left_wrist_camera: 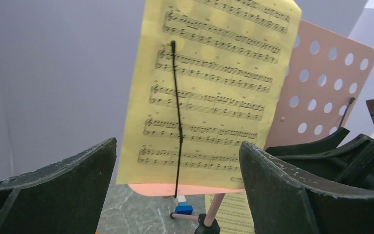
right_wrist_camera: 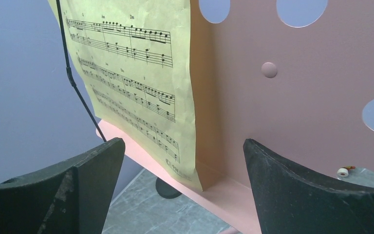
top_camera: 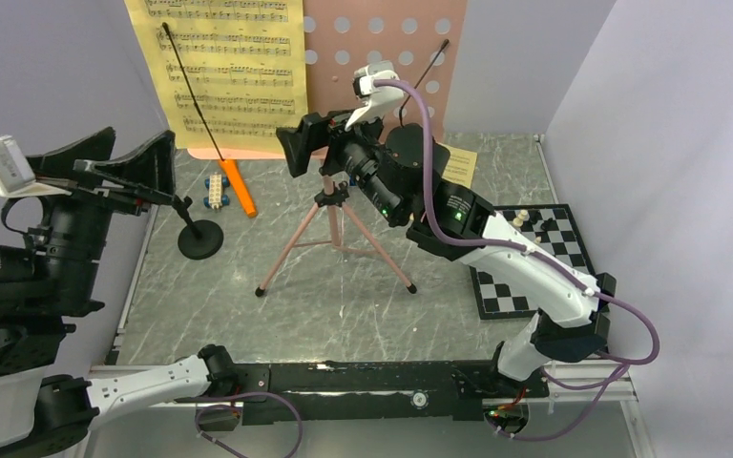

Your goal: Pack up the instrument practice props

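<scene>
One grey marbled table (top_camera: 344,315) carries everything I see from my station. The largest prop on it is the pink hole-punched music stand (top_camera: 382,57), which stands upright on its tripod legs near the middle of the table, its panel toward the back wall. A yellow sheet-music page (top_camera: 229,67) rests on the left half of this panel, with its lower edge on the ledge, and a thin black retaining wire (top_camera: 196,91) crosses it.

The right gripper (top_camera: 298,145) is raised in front of the stand. Its jaws are wide apart and hold nothing. In the right wrist view the lower corner of the page and the ledge appear between the two fingers, but I cannot tell if anything touches. The left gripper (top_camera: 138,143) hangs at the left side of the table, also spread wide and empty, and it faces the page from a distance.

The black-and-white chessboard (top_camera: 534,267) lies flat at the right, partly under the right arm, with some pieces on it. The small black mic stand (top_camera: 199,239) sits on its round base left of the tripod, its rod leaning toward the left gripper. The orange microphone (top_camera: 240,186) lies on the table just behind it, beside the blue-and-white toy blocks (top_camera: 216,191). A second yellow page (top_camera: 460,164) lies at the back, right of the stand.
</scene>
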Robot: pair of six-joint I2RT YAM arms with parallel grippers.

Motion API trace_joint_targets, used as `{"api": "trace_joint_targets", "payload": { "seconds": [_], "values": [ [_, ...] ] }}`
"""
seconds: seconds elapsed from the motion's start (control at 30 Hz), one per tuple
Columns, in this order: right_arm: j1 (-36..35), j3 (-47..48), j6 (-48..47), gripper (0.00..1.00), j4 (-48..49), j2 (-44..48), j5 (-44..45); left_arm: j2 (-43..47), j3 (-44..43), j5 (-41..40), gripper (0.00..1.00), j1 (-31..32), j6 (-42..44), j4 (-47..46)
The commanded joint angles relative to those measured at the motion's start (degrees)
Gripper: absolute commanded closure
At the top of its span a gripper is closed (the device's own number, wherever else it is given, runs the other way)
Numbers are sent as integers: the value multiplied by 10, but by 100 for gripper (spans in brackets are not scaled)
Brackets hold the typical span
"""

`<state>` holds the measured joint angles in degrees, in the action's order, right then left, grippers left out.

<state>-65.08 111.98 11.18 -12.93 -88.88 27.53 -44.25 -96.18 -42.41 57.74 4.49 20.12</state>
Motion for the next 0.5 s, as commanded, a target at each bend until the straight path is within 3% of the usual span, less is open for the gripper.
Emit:
{"api": "trace_joint_targets", "payload": {
  "seconds": [0.0, 0.17, 0.47],
  "values": [
    [9, 43, 2, 3, -10, -29, 18, 11, 12, -52, 1, 1, -6, 12],
    [9, 48, 3, 6, -10, -38, 13, 19, 37, -30, 1, 0, -1, 7],
    [9, -30, 12, 7, 17, 9, 16, 32, 106, -5, 1, 0, -1, -40]
  ]
}}
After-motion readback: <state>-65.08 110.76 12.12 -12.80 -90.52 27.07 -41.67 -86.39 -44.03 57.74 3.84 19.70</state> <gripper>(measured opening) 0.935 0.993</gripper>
